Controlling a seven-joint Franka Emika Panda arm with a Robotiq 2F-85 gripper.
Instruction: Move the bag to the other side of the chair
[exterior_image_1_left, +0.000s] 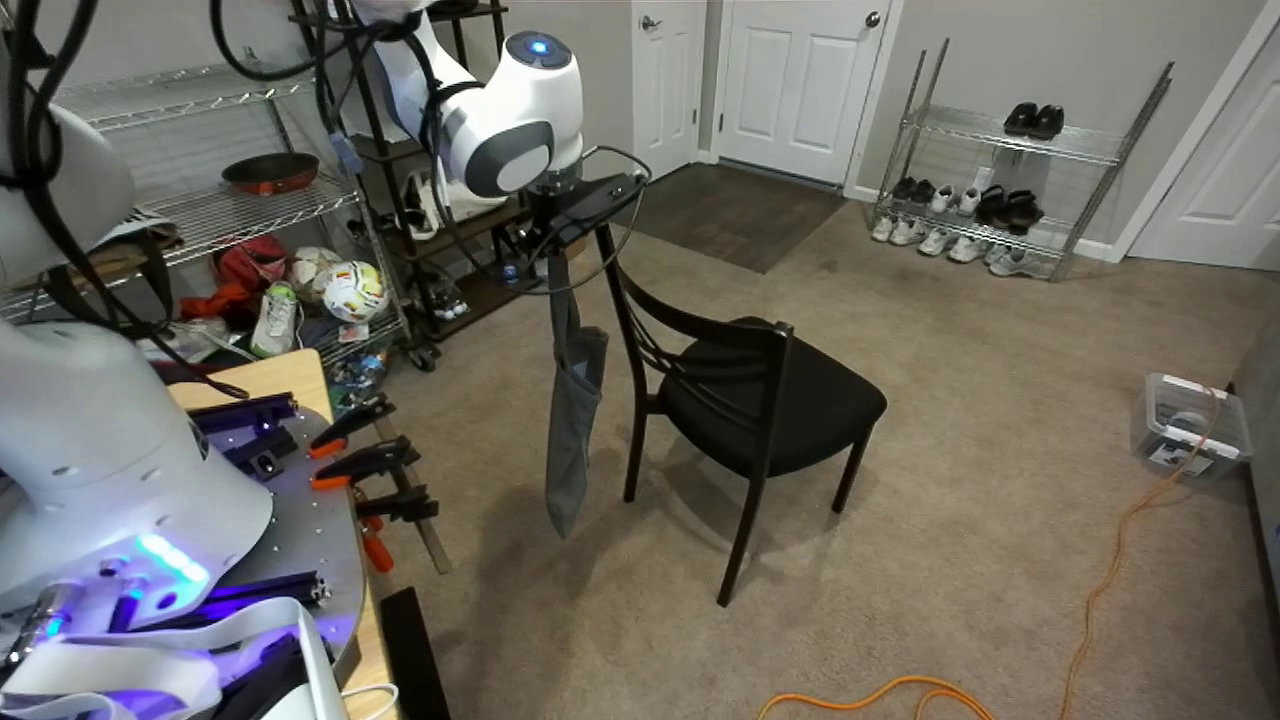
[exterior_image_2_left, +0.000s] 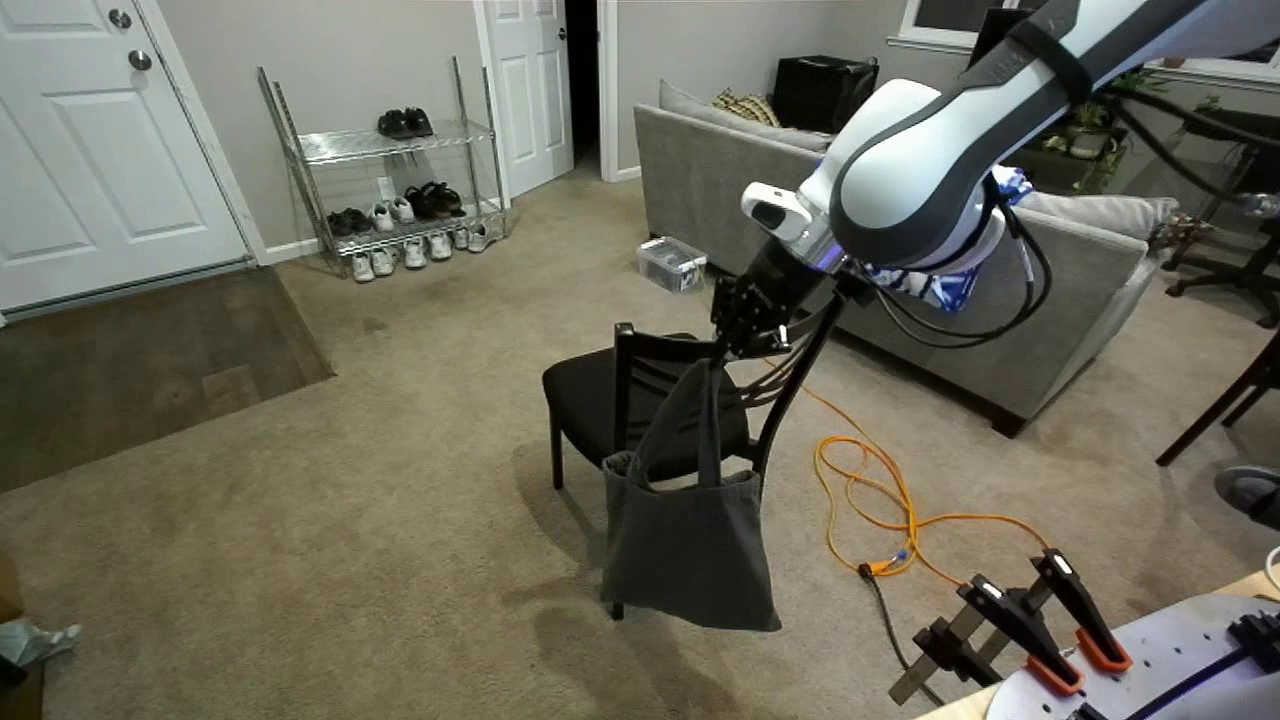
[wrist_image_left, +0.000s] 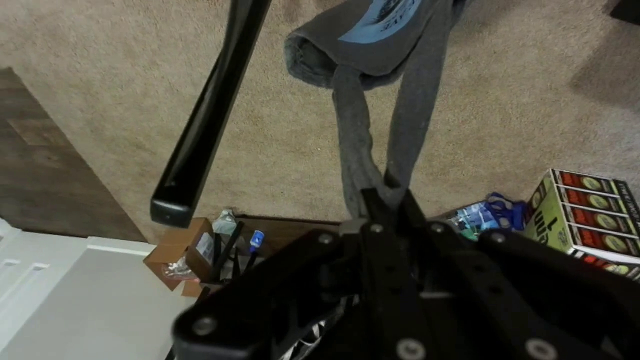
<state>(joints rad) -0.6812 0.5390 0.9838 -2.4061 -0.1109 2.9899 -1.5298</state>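
The bag (exterior_image_2_left: 688, 552) hangs beneath the gripper (wrist_image_left: 390, 200), which pinches 2 strands of handle (wrist_image_left: 411, 115).

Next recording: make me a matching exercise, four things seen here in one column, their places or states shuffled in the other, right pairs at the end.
Things
1. Grey fabric tote bag
2. Black curved-back chair
3. Round red-and-black pan
4. Long orange cord

Places or states
A. Lying in loose loops
B. Hanging from the black two-fingered gripper
C. Standing upright on the beige carpet
D. Resting on a silver wire shelf

Right pairs: 1-B, 2-C, 3-D, 4-A
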